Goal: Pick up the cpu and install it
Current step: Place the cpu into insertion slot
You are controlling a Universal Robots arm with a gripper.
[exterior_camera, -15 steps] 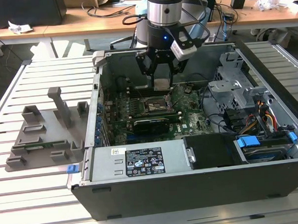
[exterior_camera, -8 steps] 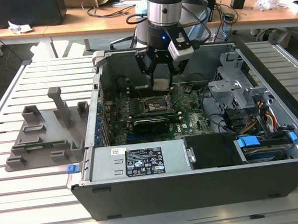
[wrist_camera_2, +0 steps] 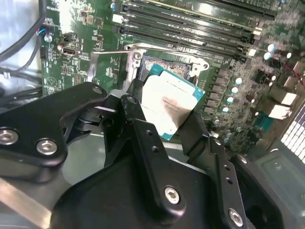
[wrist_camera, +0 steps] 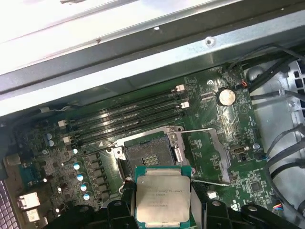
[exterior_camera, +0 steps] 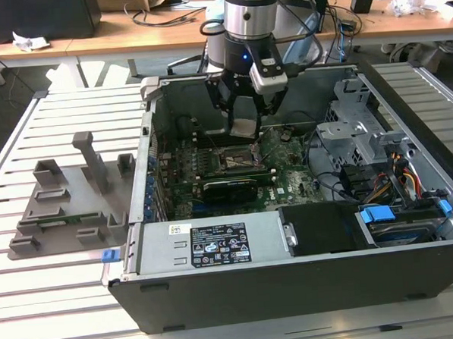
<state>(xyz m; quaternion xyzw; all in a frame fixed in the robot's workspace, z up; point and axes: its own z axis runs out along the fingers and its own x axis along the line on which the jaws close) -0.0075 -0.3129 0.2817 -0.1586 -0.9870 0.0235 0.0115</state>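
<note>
The gripper (exterior_camera: 245,130) stands inside the open case (exterior_camera: 218,291), closed part-way on the cpu (wrist_camera: 162,200). One finger (wrist_camera_2: 143,133) bears on each of two opposite edges, and the silver lid faces the first wrist camera. The cpu hangs clear of the board (wrist_camera: 248,171) and is not seated. In the exterior view the bare socket (wrist_camera: 150,160) lies at about 6 o'clock from it, close beneath. The socket is uncovered, its lever (wrist_camera: 198,129) is swung out beside it, and the memory slots (wrist_camera: 128,119) run just beyond. Judged risks follow. The hold is on thin edges only, so a slip or twist in the grip would likely drop the chip cornerwise onto the contact field and bend pins. In the first wrist view the cpu's edges run roughly parallel to the socket's, but whether its keyed corner matches cannot be told. A wrong orientation would stop it seating, and downward force would then do damage. A sideways offset on descent would land an edge on the socket frame. The fingers stand wider than the chip and may foul the lever.
</note>
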